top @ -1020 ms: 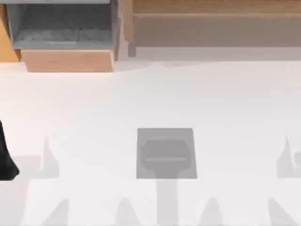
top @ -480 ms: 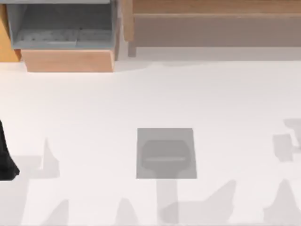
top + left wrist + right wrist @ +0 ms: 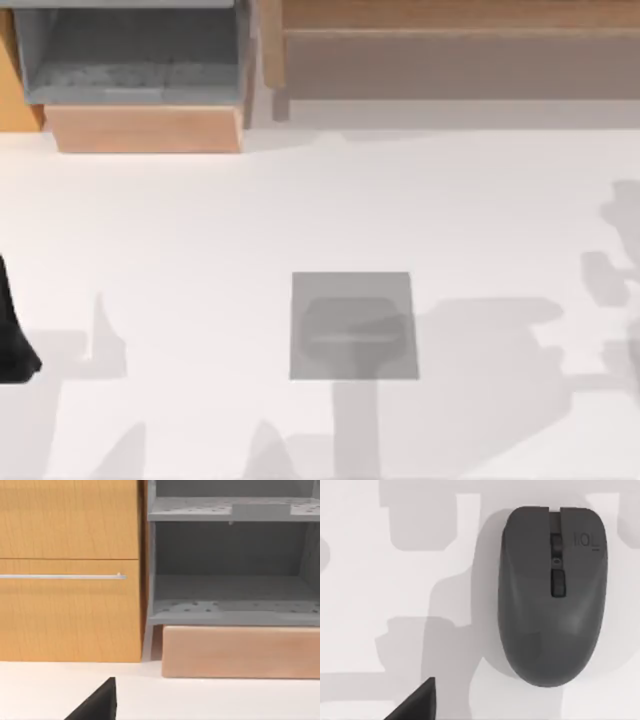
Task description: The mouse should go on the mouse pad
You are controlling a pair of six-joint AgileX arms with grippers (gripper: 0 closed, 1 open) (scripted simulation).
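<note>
The mouse pad (image 3: 353, 325) is a flat mid-grey square lying on the white table, a little below the middle of the top view. The mouse (image 3: 552, 595) is a dark grey oval body with a scroll wheel. It rests on the white tabletop in the right wrist view, directly under my right arm's camera. A black corner of my right gripper (image 3: 417, 705) pokes in apart from the mouse. My left arm (image 3: 12, 335) stays parked at the table's left edge, and a black corner of my left gripper (image 3: 97, 705) hangs above the tabletop.
At the back left stand a grey open shelf unit (image 3: 130, 60) and a light wooden block (image 3: 145, 128). An orange wooden cabinet (image 3: 70, 570) with a metal handle is beside them. A wooden ledge (image 3: 460, 50) runs along the back right. Soft arm shadows lie around the pad.
The right arm's shadow has spread leftward over the right half of the table, up to the pad's right edge. The pad and my left arm have not moved.
</note>
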